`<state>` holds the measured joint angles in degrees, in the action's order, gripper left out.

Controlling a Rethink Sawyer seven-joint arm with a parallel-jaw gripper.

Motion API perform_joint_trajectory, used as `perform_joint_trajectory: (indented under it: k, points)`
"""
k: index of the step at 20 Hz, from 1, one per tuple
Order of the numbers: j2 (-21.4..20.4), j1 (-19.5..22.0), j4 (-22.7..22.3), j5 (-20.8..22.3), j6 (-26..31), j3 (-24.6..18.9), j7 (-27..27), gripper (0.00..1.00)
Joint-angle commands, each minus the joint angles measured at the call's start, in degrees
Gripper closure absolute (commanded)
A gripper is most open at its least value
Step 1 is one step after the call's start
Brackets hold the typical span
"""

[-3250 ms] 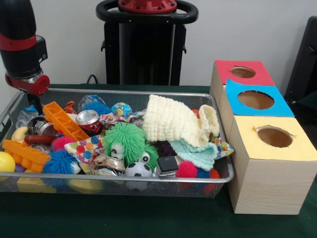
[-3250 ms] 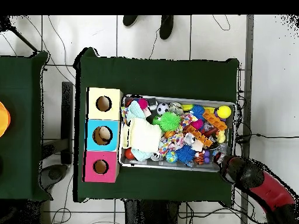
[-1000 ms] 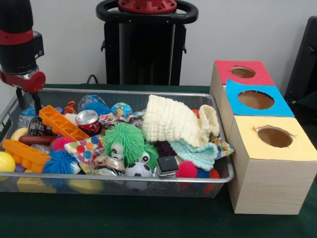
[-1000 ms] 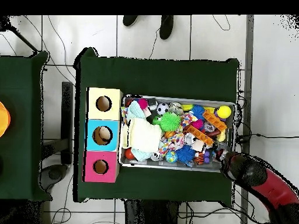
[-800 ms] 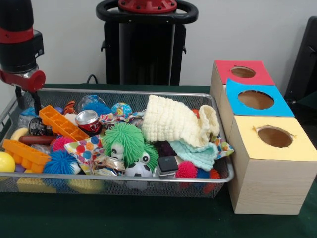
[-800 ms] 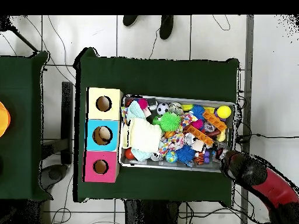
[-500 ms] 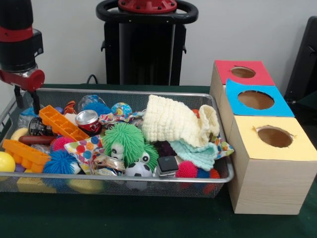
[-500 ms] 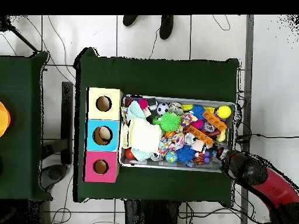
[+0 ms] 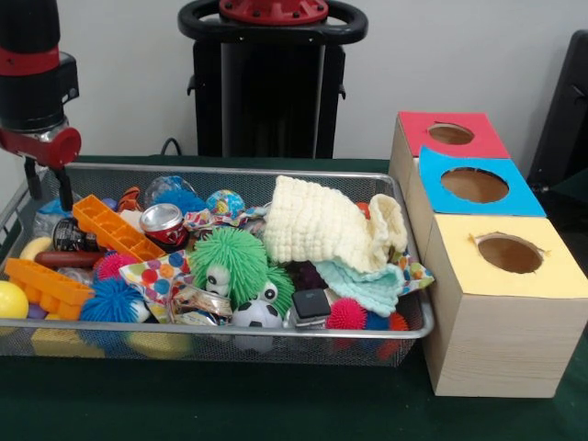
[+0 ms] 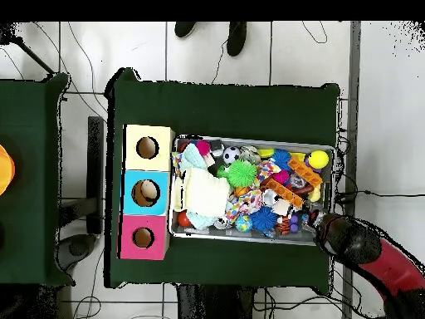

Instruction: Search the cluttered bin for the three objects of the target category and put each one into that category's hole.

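The shallow silver wire-mesh basket (image 9: 404, 333) holds a fuzzy green ball (image 9: 233, 258) and a cream knitted cloth (image 9: 317, 222). At its far left corner the black fingers (image 9: 66, 188) of the red-collared gripper (image 9: 48, 186) hang wide open, holding nothing, above a crushed clear plastic bottle (image 9: 46, 220).

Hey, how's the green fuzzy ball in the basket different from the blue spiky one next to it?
The green fuzzy ball is bigger than the blue spiky ball. The green one has long, shaggy strands and sits mid-basket; the blue one has short, stiff-looking spikes and sits nearer the left end, below an orange block. Both are round, soft-looking toys lying loose in the wire basket.
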<state>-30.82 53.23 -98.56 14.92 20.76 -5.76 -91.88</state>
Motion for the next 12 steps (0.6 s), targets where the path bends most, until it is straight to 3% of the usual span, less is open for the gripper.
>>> perform_joint_trajectory:
  k: [1,12]
  points:
    - [1.17,-0.51,1.96,-0.3,-0.23,-1.98,-5.24,0.0]
    - [7.57,0.53,3.87,0.3,-2.55,-2.75,-4.74,0.0]
